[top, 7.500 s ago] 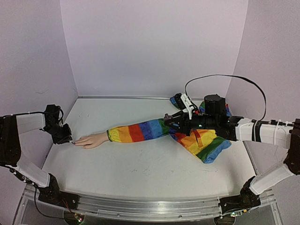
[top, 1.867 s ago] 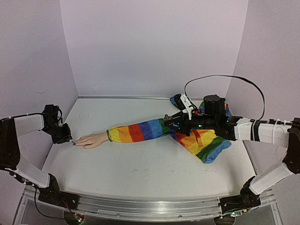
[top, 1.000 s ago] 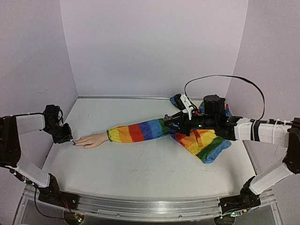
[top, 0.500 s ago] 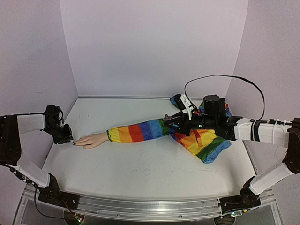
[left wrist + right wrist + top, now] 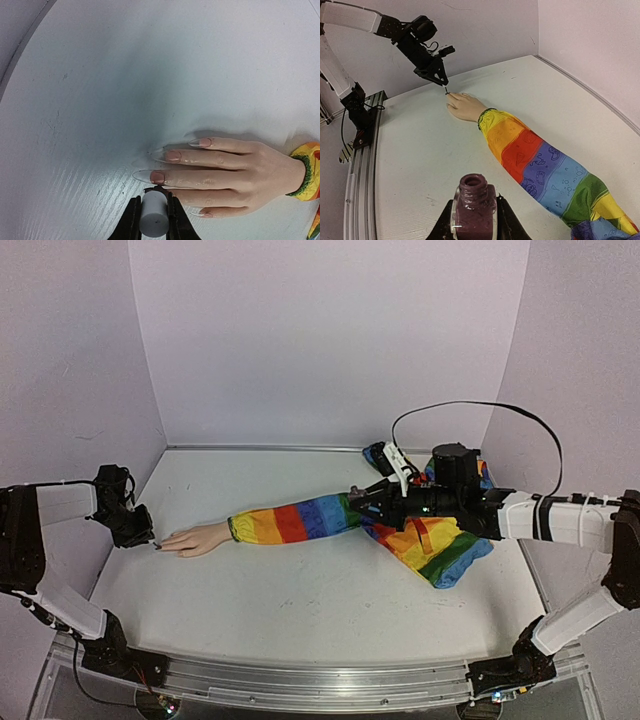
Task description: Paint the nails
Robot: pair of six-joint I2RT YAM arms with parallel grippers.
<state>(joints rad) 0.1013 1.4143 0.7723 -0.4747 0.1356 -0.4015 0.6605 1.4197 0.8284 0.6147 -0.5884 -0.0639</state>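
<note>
The pale mannequin hand lies flat on the white table, its rainbow sleeve running right. In the left wrist view its nails are long, clear-tipped and pink at the base. My left gripper is shut on a grey brush cap; the dark brush tip touches a fingertip just below the pointed nail. It also shows in the top view at the hand's fingertips. My right gripper is shut on an open purple polish bottle, held beside the sleeve's upper part.
Loose rainbow cloth is bunched under the right arm. The left wall stands close behind the left gripper. A black cable loops above the right arm. A metal rail runs along the table's near edge.
The left gripper has stayed at the fingertips with only slight shifts. The right arm with the bottle has not visibly moved.
</note>
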